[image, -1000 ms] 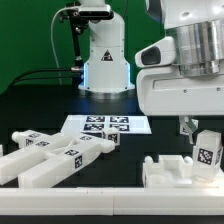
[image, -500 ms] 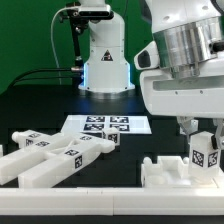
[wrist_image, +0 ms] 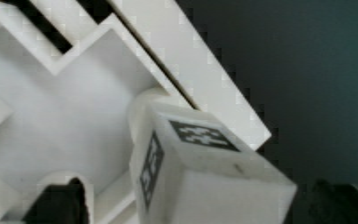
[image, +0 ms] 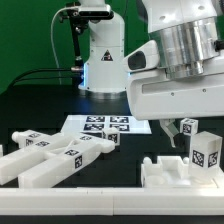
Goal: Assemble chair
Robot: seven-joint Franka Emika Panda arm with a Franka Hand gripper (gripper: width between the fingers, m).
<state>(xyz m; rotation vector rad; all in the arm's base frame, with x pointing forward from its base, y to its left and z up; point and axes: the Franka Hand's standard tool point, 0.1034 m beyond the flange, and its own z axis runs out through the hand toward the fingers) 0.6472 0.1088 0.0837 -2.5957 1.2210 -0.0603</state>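
- Bars of matte white plastic point(image: 50, 158), long chair parts with black-and-white square tags, lie heaped on the black counter point(image: 130, 152), nearest the camera at the exterior view's left.
- Equally near, at the exterior view's right, a blocky white chair panel with notched edges point(image: 165, 172) lies flat.
- A small white block bearing a square tag point(image: 204, 150) stands upright, touching that panel.
- The tool point(wrist_image: 190, 202) hangs over the block, spread wide. In the wrist view the block sits between the dark fingers point(wrist_image: 60, 205), with a clear gap on one side.
- Farther back, the marker board point(image: 105, 125) lies flat at mid-counter.
- Behind it rises the glossy white robot arm point(image: 180, 60), before a green backdrop point(image: 30, 40).
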